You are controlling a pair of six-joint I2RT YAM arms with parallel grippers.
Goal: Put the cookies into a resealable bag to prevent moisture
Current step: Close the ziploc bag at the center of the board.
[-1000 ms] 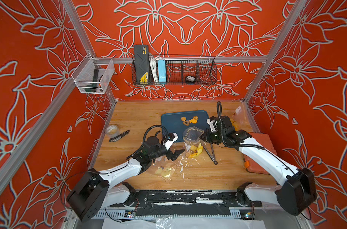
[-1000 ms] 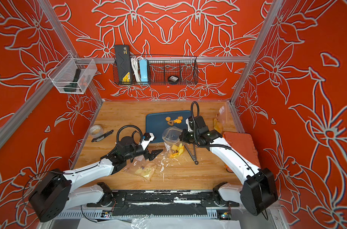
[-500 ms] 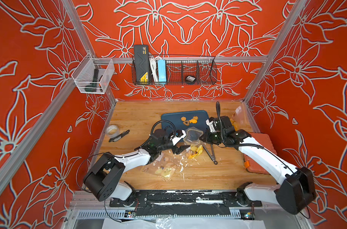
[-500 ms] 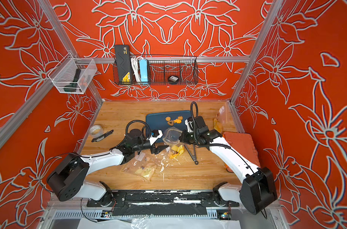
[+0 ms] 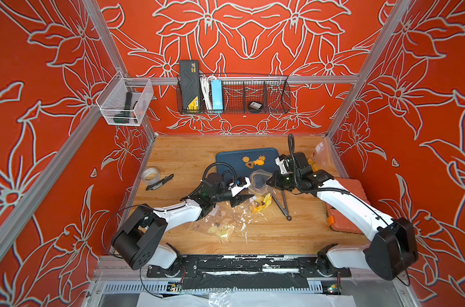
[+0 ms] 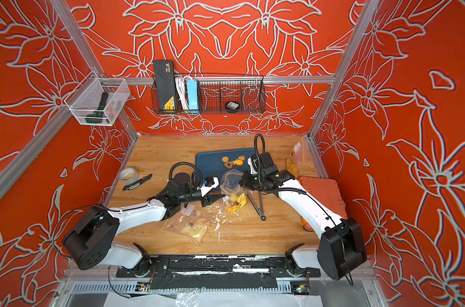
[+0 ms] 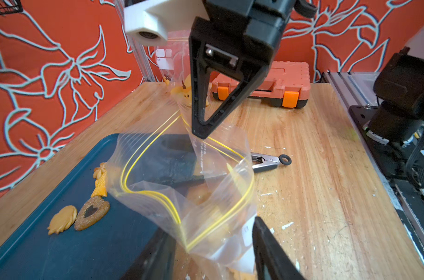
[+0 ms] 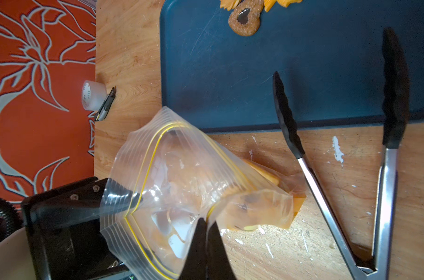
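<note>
Wooden tabletop (image 5: 186,159): blue tray (image 5: 231,162) holds few cookies (image 5: 250,165); beside it, resealable bag (image 5: 259,182), mouth upward, pinched by right gripper (image 8: 205,223); left gripper (image 7: 212,230) half-open astride rim.

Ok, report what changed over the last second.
The left arm reached forward to the resealable bag, and the left pincer narrowed around the rim on its side; its jaws are not yet shut. The right pincer stayed shut on the opposite rim, holding the mouth open. The cookies on the tray and the tongs did not move.
</note>
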